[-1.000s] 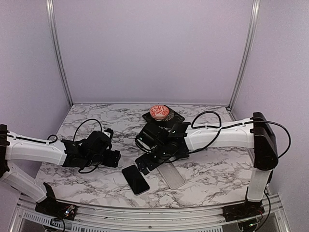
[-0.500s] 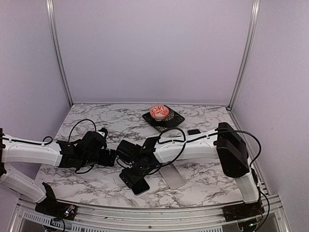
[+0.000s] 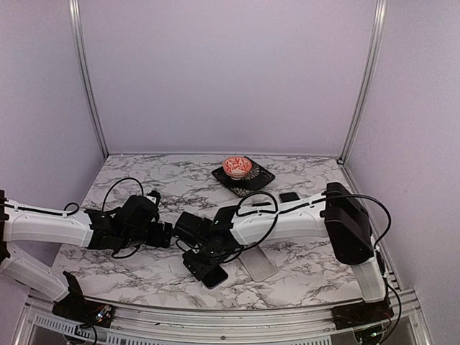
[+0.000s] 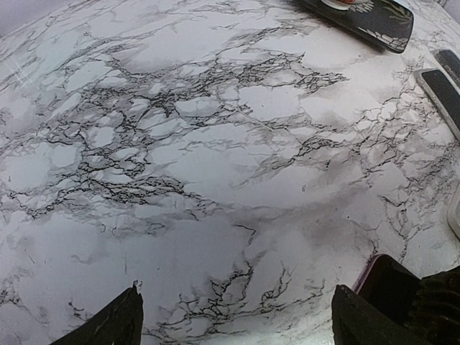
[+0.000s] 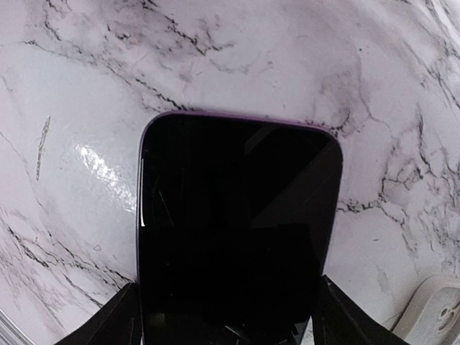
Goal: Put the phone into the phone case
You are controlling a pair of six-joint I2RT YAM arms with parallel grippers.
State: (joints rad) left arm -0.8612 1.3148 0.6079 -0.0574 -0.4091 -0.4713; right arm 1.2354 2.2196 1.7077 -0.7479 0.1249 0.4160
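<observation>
My right gripper hangs over the phone, one finger by each long side. I cannot tell if they are squeezing it. The phone lies flat on the marble table, low in the middle of the top view, and the phone case is just to its right. I think the phone is hard, smooth and slippery, and the glass could crack. I should hold it by the thin side edges. My left gripper is spread wide and holds nothing.

Left arm: laid low, reaching right; left fingers spread wide. Right arm: reaching left, wrist pitched down; right fingers parted
</observation>
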